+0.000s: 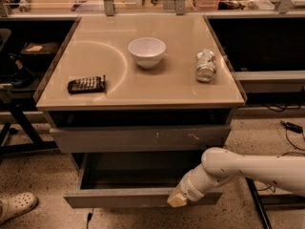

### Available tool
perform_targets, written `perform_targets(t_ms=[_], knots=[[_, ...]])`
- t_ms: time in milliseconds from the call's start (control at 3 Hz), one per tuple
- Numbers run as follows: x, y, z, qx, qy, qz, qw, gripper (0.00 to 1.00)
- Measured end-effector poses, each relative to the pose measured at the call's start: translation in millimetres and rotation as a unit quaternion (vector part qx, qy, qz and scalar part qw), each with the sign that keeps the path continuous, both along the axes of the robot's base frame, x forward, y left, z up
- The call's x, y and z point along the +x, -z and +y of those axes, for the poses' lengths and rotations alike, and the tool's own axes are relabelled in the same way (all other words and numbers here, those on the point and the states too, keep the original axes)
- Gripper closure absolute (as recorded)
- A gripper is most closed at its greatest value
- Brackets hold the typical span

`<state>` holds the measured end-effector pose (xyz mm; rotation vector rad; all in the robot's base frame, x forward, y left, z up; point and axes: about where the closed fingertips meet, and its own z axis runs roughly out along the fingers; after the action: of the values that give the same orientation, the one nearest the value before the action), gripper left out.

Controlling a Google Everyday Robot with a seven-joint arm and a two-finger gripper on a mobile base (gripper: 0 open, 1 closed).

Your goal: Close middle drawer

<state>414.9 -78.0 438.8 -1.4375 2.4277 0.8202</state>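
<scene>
Looking down, we see our gripper point(175, 201) against the open middle drawer point(119, 198), grip state unclear; beige tabletop point(157, 87) above, speckled floor point(43, 175) around.

No legible text, label, brand or number is noted. The gripper point(175, 201) is recorded at the middle drawer point(119, 198) front.

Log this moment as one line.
phase: closing | middle drawer: open, pulled out | gripper: at drawer front, right of centre | status: not yet closed
</scene>
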Motion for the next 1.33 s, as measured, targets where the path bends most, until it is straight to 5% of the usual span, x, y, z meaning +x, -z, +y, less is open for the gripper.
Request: perform_targets(t_ms=[1000, 1333], knots=[[-0.1, 0.1, 0.1, 0.000, 0.000, 0.000, 1.0000, 0.00], [-0.1, 0.1, 0.1, 0.000, 0.000, 0.000, 1.0000, 0.00]])
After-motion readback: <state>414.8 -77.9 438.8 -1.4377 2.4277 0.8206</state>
